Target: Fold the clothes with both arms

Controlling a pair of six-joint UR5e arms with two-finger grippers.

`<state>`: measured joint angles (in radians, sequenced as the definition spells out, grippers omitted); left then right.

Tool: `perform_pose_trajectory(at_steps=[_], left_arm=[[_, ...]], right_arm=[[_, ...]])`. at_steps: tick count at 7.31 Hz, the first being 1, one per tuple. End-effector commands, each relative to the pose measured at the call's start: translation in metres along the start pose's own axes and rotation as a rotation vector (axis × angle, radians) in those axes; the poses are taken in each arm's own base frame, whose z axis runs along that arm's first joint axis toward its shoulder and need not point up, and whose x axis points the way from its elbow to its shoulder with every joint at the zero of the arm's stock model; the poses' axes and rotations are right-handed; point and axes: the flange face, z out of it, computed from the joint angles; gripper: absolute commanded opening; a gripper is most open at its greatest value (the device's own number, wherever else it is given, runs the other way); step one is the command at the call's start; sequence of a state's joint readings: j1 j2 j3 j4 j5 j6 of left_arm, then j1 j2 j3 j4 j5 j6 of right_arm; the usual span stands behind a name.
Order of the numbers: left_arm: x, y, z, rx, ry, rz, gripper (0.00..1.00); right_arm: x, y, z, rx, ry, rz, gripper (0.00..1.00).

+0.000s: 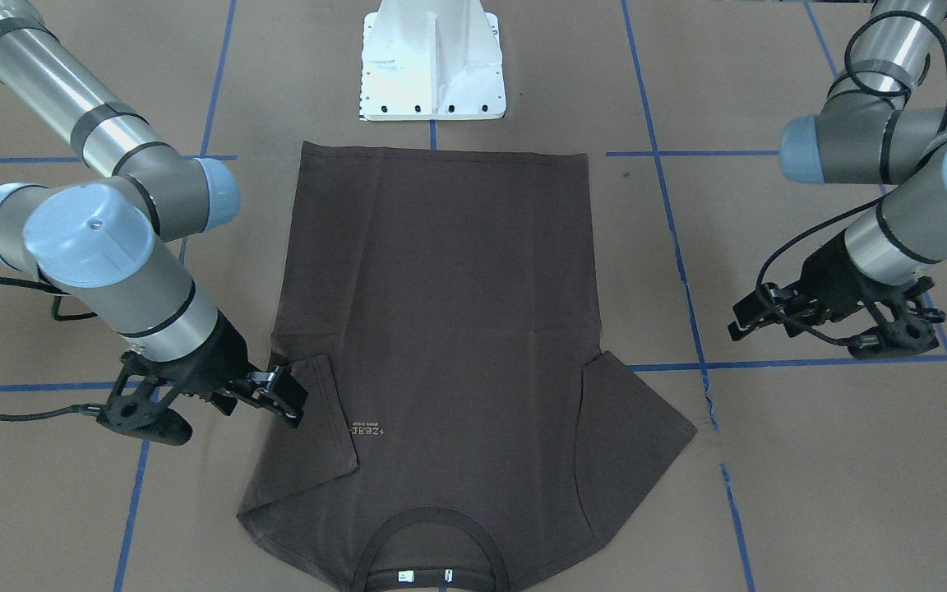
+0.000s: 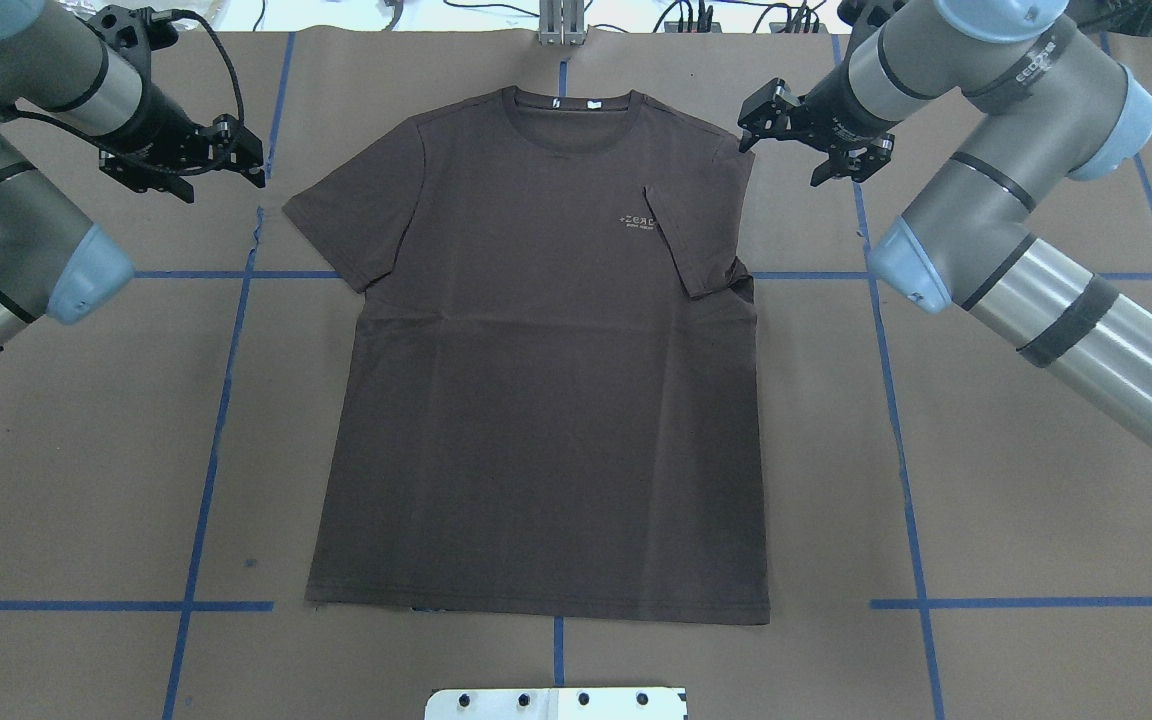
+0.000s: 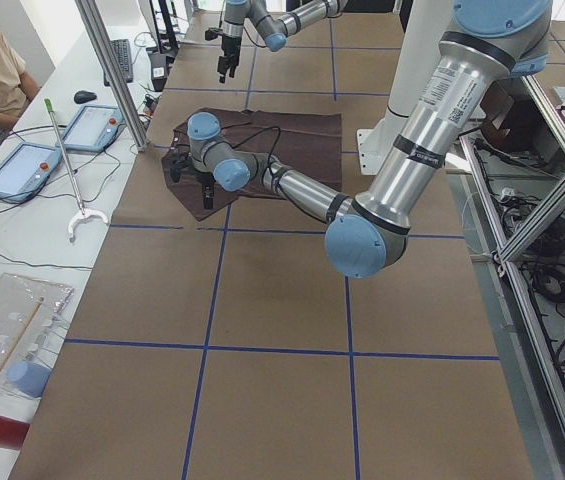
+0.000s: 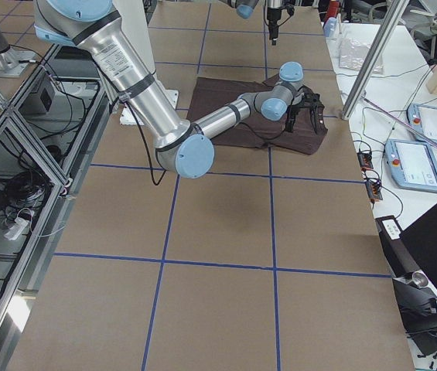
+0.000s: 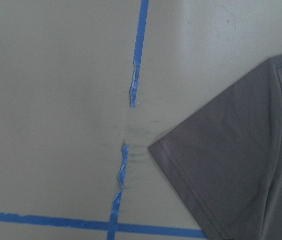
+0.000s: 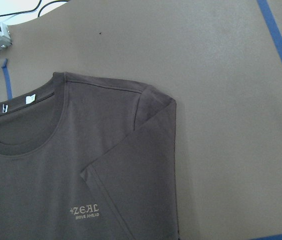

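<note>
Left claw and right claw both gape, empty, flanking the T-shirt.

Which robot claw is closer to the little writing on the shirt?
Right. The right gripper is just beside the shirt's folded-in sleeve, next to the logo. The left gripper is beyond the other sleeve, across the chest from it.

Overhead and front cameras face oppositely, sharing the T-shirt.
</note>
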<state>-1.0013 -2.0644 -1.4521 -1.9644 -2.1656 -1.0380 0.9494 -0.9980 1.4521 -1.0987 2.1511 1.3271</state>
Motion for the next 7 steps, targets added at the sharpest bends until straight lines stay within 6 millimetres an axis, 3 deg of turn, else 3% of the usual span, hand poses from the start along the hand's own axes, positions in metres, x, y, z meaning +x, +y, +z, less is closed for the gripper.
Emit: perform_pose_trajectory(at_steps=[1,3,4,7], left_arm=[[0.011,-0.028,0.047,0.072,-0.041,0.009,0.86],[0.014,-0.045,0.081,0.056,-0.070,0.004,0.76],[0.015,-0.034,0.100,0.063,-0.101,0.015,0.72],[0.026,-0.017,0.114,0.045,-0.104,0.033,0.58]], right_arm=[[0.014,0.006,-0.008,0.001,-0.005,-0.001,1.00],[0.020,0.008,-0.009,0.008,-0.002,0.000,1.00],[0.025,0.010,-0.009,0.006,0.000,0.001,1.00],[0.044,0.020,-0.018,0.010,0.000,0.002,1.00]])
